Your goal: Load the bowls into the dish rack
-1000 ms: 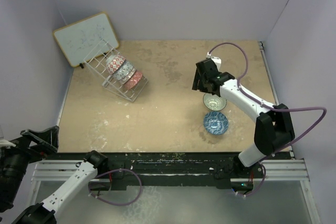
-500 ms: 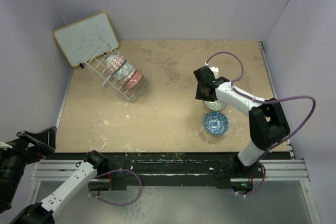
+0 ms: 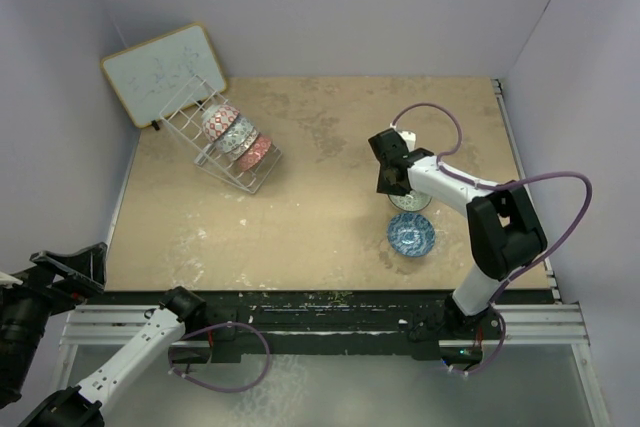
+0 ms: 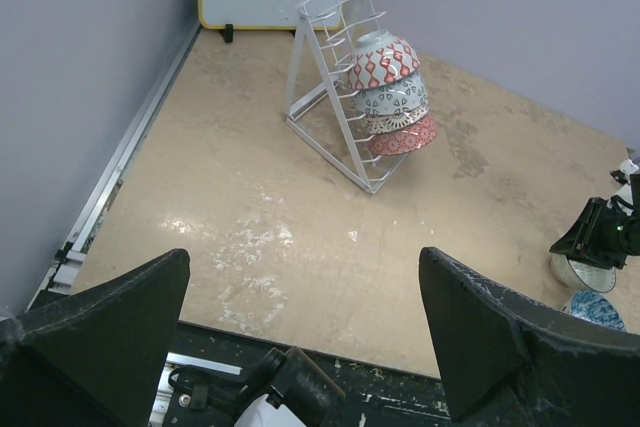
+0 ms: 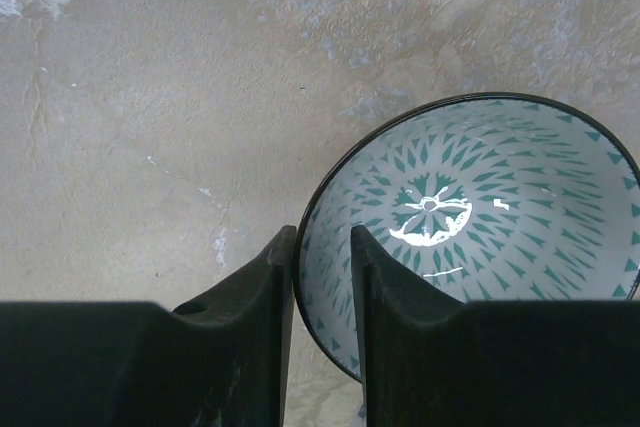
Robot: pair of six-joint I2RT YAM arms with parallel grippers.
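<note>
A cream-white bowl with a green pattern and dark rim stands on the table right of centre. My right gripper straddles its left rim, one finger outside and one inside, closing on the wall; in the top view it is low over the bowl. A blue bowl lies just in front. The white wire dish rack at the back left holds three bowls on edge. My left gripper is open and empty, raised at the near left corner.
A wood-framed whiteboard leans against the back left wall behind the rack. The right arm's purple cable loops over the table. Walls close in on the left, back and right. A black rail runs along the near edge.
My right gripper has come down and toward the cream-white bowl, and its fingers now sit over the bowl's rim. The left arm has barely moved.
</note>
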